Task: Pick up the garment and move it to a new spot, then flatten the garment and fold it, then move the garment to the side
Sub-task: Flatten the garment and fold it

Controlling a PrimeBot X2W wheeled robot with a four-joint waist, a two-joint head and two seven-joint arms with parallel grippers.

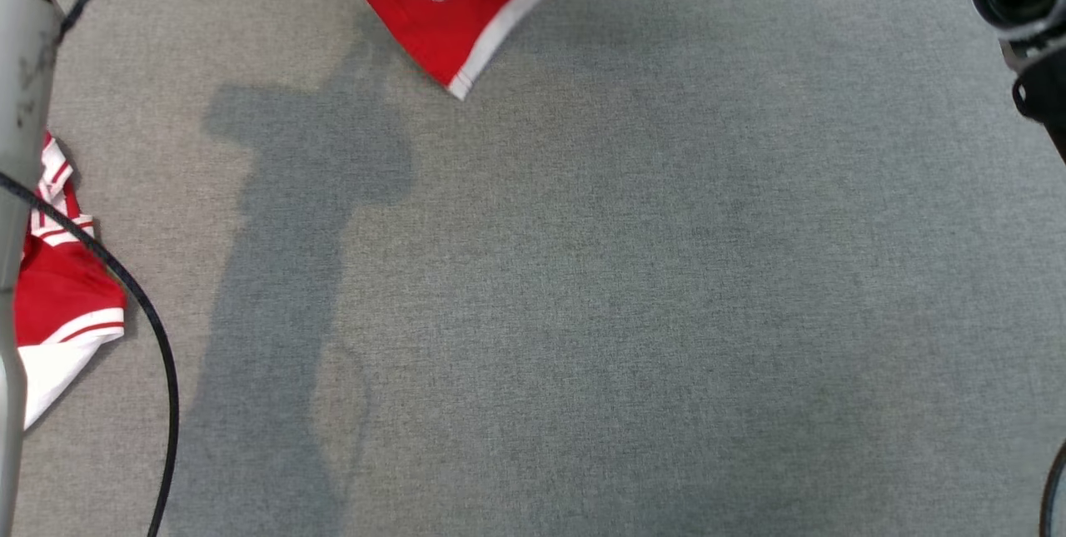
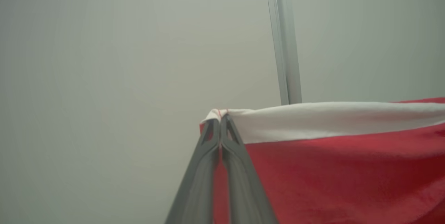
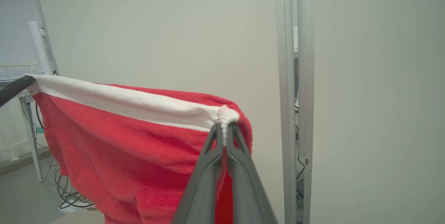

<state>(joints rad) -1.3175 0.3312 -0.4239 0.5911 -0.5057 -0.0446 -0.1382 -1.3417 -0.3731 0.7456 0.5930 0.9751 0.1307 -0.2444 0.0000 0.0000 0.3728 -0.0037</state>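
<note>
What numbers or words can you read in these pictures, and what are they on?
"23": on the red garment, in dark digits with a white outline, seen tilted in the head view.
Letters beside the 23: cut off by the top edge of that view, so they cannot be read.
Red and white cloth at the left: stripes, but no text that can be read.

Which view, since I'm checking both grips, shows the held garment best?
Right wrist view: the red garment hangs stretched by its white band between the right gripper and left gripper. Left wrist view shows one pinched end; head view, a hanging corner numbered 23.
</note>
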